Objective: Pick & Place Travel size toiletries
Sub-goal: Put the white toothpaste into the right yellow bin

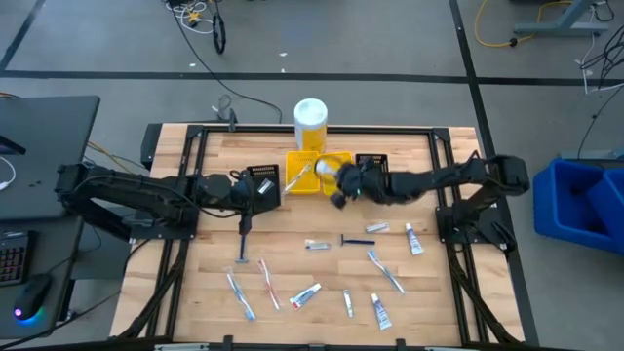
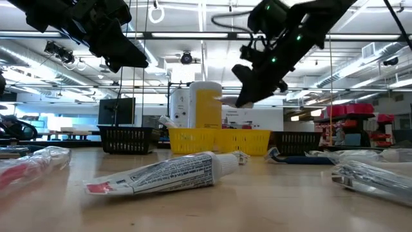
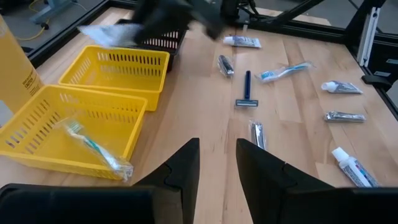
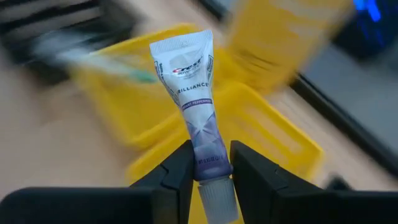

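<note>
Grey floor (image 1: 390, 39), blue bin (image 1: 590, 200), ceiling strip lights (image 2: 58, 44)

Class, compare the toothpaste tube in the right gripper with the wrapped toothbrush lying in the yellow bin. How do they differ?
The toothpaste tube is pinched near its cap between the right gripper's fingers, off the table; the wrapped toothbrush lies loose in the yellow bin, touched by nothing. The tube is short, flat-ended, white and purple; the toothbrush is long, slim, with green on it, inside clear wrap. Both are travel toiletries at the yellow bins.
</note>
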`<state>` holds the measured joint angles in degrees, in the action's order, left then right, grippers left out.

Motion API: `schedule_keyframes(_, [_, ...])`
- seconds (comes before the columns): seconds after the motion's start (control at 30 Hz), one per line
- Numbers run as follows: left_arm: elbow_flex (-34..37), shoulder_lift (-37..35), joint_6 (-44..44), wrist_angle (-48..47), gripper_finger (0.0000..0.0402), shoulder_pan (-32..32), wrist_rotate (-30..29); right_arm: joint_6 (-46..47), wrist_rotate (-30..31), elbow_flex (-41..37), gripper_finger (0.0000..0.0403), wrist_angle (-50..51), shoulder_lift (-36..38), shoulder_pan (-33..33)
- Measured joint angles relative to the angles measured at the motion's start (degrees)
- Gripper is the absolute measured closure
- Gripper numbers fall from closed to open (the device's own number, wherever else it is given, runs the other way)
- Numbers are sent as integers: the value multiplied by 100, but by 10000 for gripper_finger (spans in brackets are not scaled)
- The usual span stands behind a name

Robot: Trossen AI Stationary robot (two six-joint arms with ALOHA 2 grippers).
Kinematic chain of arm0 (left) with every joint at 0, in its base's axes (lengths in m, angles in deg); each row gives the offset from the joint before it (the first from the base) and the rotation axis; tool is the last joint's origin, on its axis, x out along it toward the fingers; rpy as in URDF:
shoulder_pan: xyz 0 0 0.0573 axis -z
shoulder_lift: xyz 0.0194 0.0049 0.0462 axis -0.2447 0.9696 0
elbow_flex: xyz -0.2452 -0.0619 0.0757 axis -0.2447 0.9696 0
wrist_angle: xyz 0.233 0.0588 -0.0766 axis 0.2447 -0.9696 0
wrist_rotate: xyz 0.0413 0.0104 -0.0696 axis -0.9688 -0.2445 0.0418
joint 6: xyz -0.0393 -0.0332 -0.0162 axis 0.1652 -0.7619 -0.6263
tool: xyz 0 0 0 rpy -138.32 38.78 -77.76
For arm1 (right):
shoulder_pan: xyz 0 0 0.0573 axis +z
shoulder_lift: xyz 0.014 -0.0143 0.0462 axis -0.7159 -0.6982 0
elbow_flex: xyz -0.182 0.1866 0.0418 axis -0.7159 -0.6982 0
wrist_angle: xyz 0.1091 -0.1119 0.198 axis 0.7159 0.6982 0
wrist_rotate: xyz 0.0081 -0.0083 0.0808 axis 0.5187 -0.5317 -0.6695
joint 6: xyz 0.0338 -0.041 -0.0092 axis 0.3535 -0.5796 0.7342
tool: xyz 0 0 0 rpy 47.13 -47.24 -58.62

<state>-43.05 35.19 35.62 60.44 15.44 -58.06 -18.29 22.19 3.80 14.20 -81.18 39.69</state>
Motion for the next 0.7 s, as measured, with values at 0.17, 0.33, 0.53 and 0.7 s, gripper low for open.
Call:
schedule_keyframes(0.17, [0,0,0,0,290,0,-1,891,-429,0,298,57,0,-566])
schedule_keyframes(0.33, [0,0,0,0,290,-1,0,1376,-437,0,298,123,-15,-728])
schedule_keyframes(0.53, [0,0,105,0,290,0,0,1434,-463,-2,298,141,-404,-639])
schedule_keyframes(0.7, [0,0,106,0,290,-1,0,1419,-463,-2,297,135,-690,-629])
